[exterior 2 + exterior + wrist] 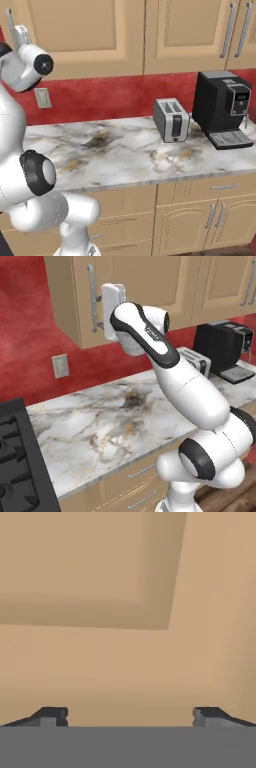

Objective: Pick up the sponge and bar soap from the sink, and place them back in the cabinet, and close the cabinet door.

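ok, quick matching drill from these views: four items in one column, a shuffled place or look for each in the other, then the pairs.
Items:
1. toaster
2. coffee machine
3. wall outlet
4. stove

Descriptions:
A. on the red wall under the upper cabinet
B. black, at the counter's left end
C. silver, mid-counter with two slots
D. black, at the counter's right end

Pairs: 1-C, 2-D, 3-A, 4-B

My two base cameras look down across the same counter [115, 416] from behind; my hand camera faces the cabinet door [100, 572] closely.
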Robot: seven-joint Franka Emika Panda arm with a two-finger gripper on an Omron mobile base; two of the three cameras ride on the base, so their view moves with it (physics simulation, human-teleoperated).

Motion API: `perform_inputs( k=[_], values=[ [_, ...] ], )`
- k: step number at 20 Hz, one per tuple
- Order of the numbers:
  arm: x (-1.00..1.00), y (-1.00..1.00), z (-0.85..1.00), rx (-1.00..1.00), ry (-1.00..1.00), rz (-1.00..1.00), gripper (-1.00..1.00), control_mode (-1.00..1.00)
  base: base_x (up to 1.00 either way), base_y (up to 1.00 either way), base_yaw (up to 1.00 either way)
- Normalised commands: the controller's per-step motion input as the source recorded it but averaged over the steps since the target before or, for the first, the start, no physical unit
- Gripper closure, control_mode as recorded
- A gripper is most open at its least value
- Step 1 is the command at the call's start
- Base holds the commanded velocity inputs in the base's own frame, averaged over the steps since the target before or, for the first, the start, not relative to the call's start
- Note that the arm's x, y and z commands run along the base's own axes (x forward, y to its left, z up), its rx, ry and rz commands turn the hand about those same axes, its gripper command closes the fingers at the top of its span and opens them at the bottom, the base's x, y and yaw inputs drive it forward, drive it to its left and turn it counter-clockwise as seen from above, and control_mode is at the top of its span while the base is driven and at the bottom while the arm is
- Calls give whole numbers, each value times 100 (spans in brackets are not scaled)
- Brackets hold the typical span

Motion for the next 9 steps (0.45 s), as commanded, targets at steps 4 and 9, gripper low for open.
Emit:
perform_inputs(
  k=[4, 9],
  values=[
    [46, 35, 0, 0, 1, -14, -100, -100, 0, 0, 0],
    [48, 34, 0, 0, 1, -14, -100, -100, 0, 0, 0]
  ],
)
